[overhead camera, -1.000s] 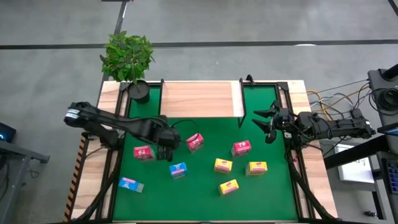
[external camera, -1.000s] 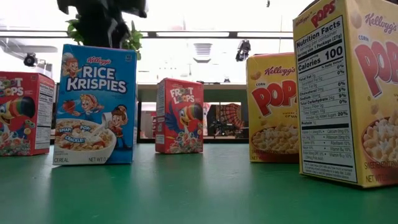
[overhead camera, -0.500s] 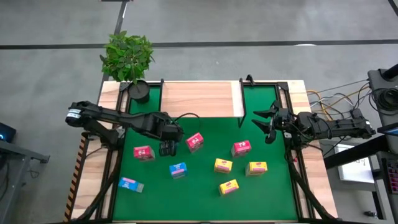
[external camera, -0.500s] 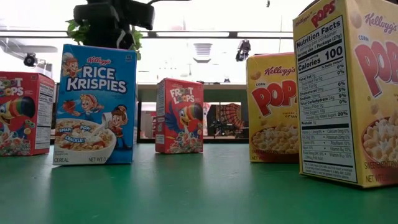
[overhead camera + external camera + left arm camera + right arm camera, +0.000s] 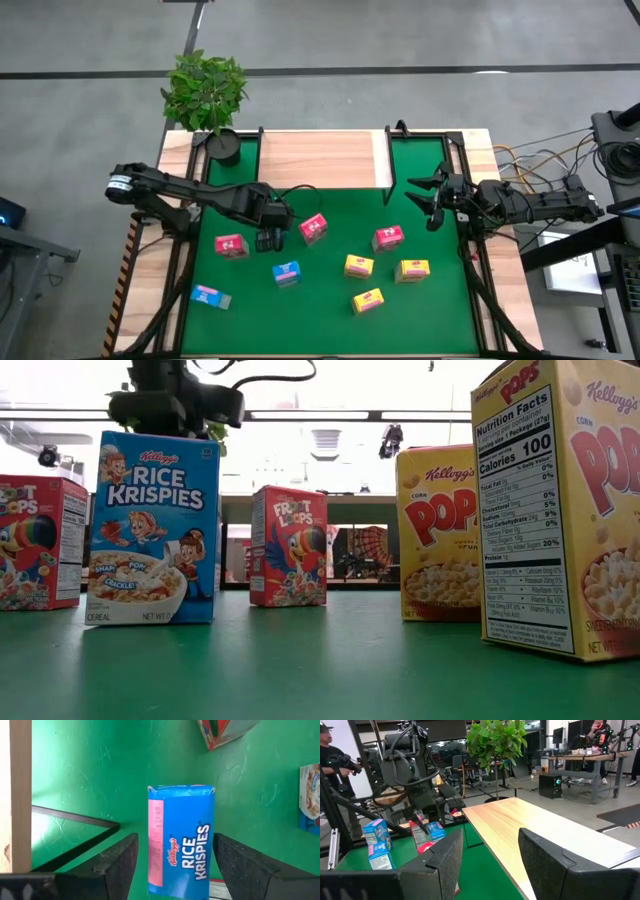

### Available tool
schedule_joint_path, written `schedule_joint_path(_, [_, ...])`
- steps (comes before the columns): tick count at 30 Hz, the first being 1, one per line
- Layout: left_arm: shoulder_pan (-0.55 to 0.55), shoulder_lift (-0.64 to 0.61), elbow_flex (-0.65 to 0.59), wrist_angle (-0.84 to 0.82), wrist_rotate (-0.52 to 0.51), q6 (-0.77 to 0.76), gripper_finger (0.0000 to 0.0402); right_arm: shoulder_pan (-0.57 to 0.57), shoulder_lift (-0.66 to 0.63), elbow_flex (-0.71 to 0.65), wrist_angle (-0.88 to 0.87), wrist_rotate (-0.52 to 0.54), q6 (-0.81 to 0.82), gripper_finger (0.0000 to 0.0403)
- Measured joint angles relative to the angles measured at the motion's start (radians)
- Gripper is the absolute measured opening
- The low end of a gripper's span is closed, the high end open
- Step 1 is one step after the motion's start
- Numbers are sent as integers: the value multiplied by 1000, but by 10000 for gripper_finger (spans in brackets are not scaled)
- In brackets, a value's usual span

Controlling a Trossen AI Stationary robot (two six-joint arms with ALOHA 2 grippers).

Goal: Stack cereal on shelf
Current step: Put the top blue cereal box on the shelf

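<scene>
Green mat (image 5: 330, 320) all over the tabletop, cereal scattered on it. Upright blue Rice Krispies box (image 5: 286, 273) near the middle-left, left gripper (image 5: 268, 240) hanging right above it with fingers (image 5: 120, 862) spread wide, one either side of the box top, not touching. Same box (image 5: 181, 840) filling the left wrist view, and (image 5: 152, 527) hidden in the low view behind another Rice Krispies box. Another blue box (image 5: 211, 296) standing upright toward the left front corner. Two red Froot Loops boxes (image 5: 230, 245) and (image 5: 313, 228) either side of the gripper, a third red one (image 5: 388, 237) further right. Three yellow Corn Pops boxes (image 5: 359, 265), (image 5: 413, 269), (image 5: 367, 300) clustered right of centre. Light-wood shelf (image 5: 320, 158) along the far edge, nothing on top. Right gripper (image 5: 425, 199) parked near the right side by the shelf end, fingers (image 5: 547, 857) apart, holding nothing. Potted plant (image 5: 207, 95) at the far left corner.
</scene>
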Motion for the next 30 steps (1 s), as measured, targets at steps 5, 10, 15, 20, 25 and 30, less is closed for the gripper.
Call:
schedule_joint_path(5, [0,0,-8,4,1,0,233,0,0,0,0,0,0,183])
schedule_joint_path(10, [0,0,-15,8,1,0,215,0,0,0,0,0,0,183])
schedule_joint_path(15, [-1,0,-18,8,2,0,188,0,0,0,0,0,0,183])
schedule_joint_path(20, [-2,0,-18,9,2,-1,162,0,0,0,0,0,8,183])
schedule_joint_path(25, [-10,0,15,1,4,0,143,0,0,0,0,0,8,183])
schedule_joint_path(30, [-12,0,118,-70,48,-4,136,0,0,0,0,0,12,183])
